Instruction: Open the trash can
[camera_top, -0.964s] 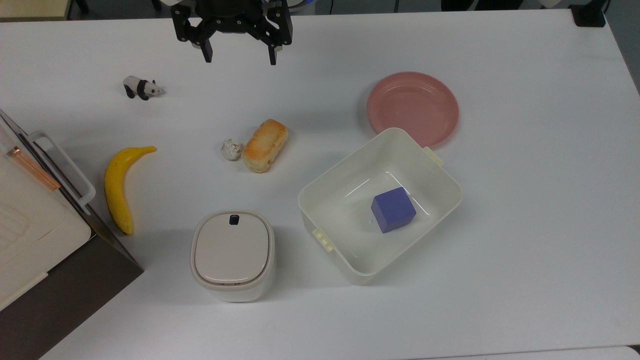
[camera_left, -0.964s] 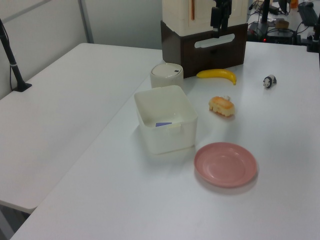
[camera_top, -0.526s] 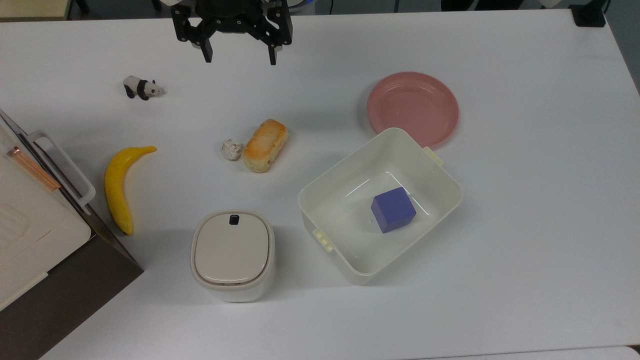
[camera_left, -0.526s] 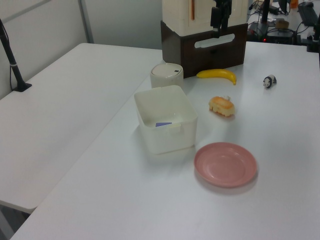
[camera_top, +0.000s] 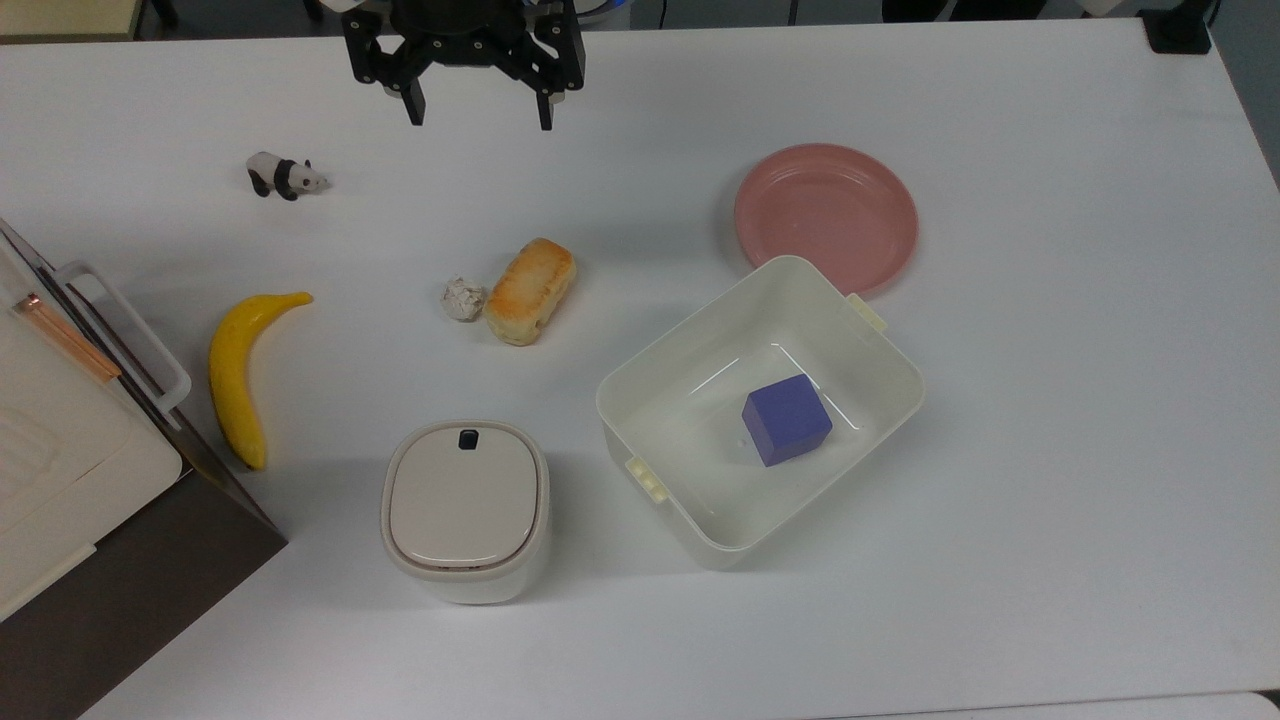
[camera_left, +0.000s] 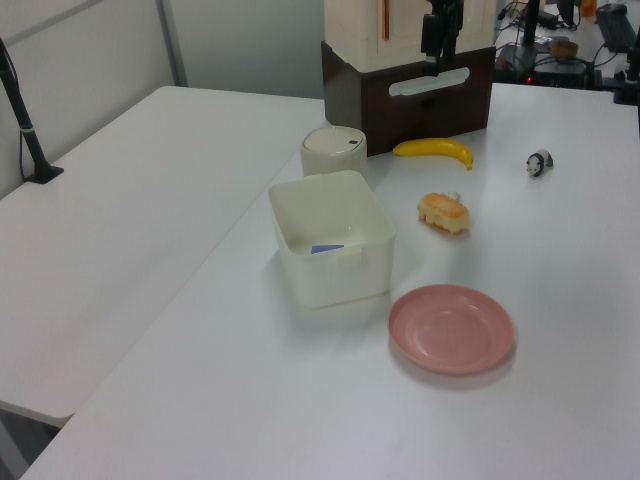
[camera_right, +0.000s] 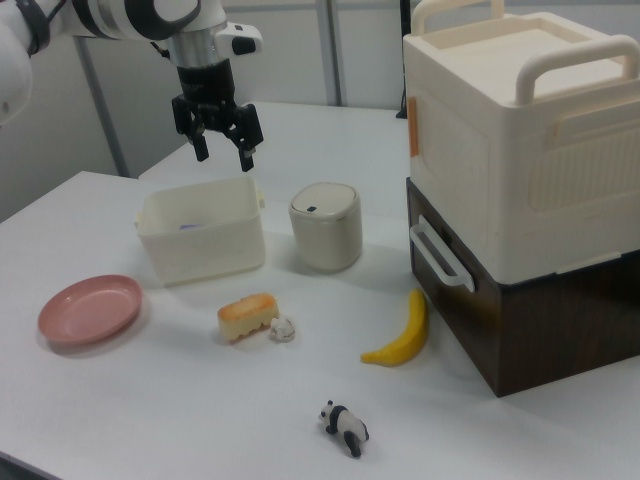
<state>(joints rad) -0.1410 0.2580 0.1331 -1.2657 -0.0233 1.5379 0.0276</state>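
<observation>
A Panda arm's black gripper (camera_top: 477, 110) hangs above the far edge of the white surface (camera_top: 1050, 400), its two fingers spread wide and holding nothing. The trash can (camera_top: 465, 510), a cream bin with its beige lid down and a black button (camera_top: 468, 438) at the rim, stands well apart from the gripper, nearly straight below it in the top view, past a bread roll (camera_top: 531, 290) and a crumpled paper ball (camera_top: 462, 299) that lie between the two. In the right view the gripper (camera_right: 223, 148) hovers high over a white tub (camera_right: 201, 233), with the trash can (camera_right: 325, 227) just beside that tub on the right view's right. The tub (camera_top: 860, 345) holds a blue cube (camera_top: 787, 419); a pink plate (camera_top: 826, 215) touches its far corner. A toy panda (camera_top: 285, 176) sits below the gripper to the top view's left, near a banana (camera_top: 238, 375) and a stacked cream-and-brown cabinet (camera_right: 520, 200).
</observation>
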